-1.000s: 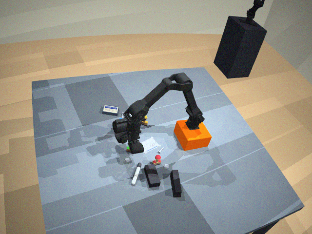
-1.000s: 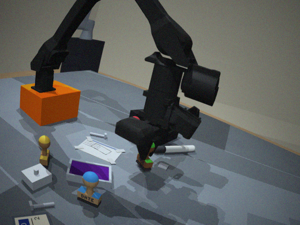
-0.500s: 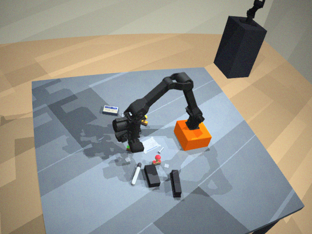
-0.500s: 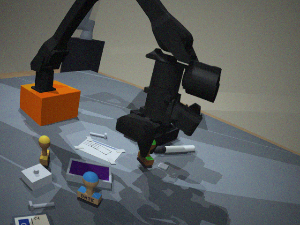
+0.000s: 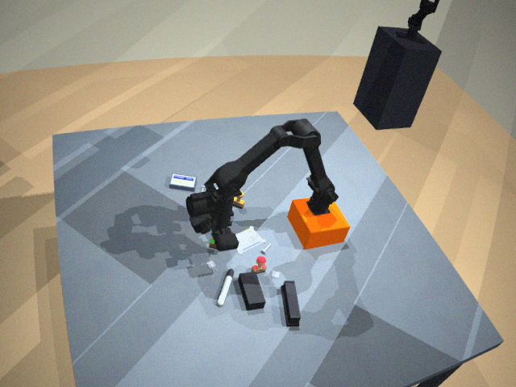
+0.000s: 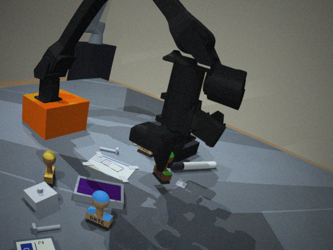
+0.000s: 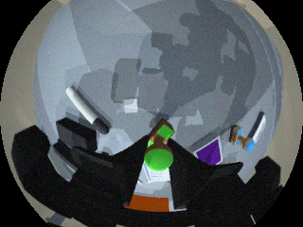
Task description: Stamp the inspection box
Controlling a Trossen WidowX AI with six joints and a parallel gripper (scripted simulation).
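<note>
The arm arches down, its tool (image 6: 164, 161) pinching the green-knobbed stamp (image 6: 163, 173) beside the card (image 6: 111, 164).

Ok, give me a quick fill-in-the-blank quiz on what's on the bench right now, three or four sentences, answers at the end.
1. The claw is shut on the handle of the stamp with the ____ knob.
2. The ink pad holds ____ ink.
3. The blue-topped stamp beside the pad reads ____.
4. The arm's base stands on an ____ block.

Missing words: green; purple; DATE; orange
</note>
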